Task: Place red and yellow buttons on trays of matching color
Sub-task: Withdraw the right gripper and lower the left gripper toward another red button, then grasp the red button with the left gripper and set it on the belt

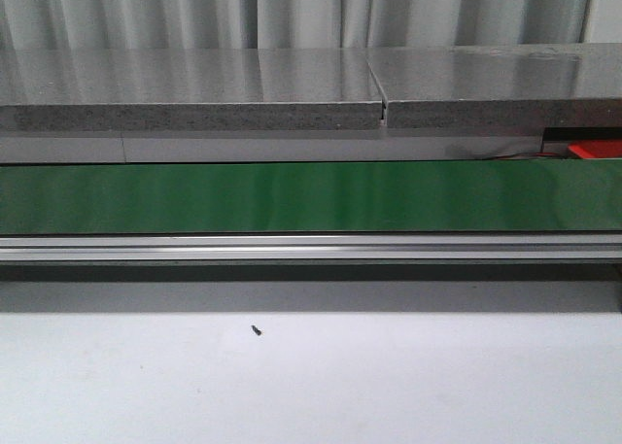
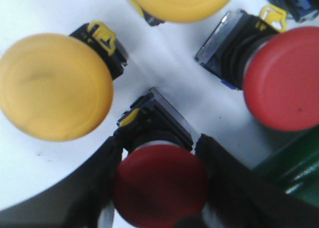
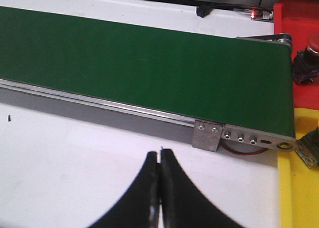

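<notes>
Left gripper (image 2: 160,188) is closed round a red button (image 2: 159,183), one dark finger (image 2: 94,188) on each side of its cap, the button's black base pointing away from the wrist. Close around it on a white surface (image 2: 164,63) lie a second red button (image 2: 281,78), one yellow button (image 2: 52,86) and the edge of another yellow button (image 2: 182,1); none touch the held one. Right gripper (image 3: 159,198) hangs over the white desk (image 3: 75,168) near the end of the green conveyor belt (image 3: 139,63), fingers pressed together with nothing between them. Past the belt end sit a red tray (image 3: 294,23) holding a red-capped button (image 3: 311,46), and next to it a yellow tray (image 3: 299,188). Front view shows the belt bare and neither arm.
</notes>
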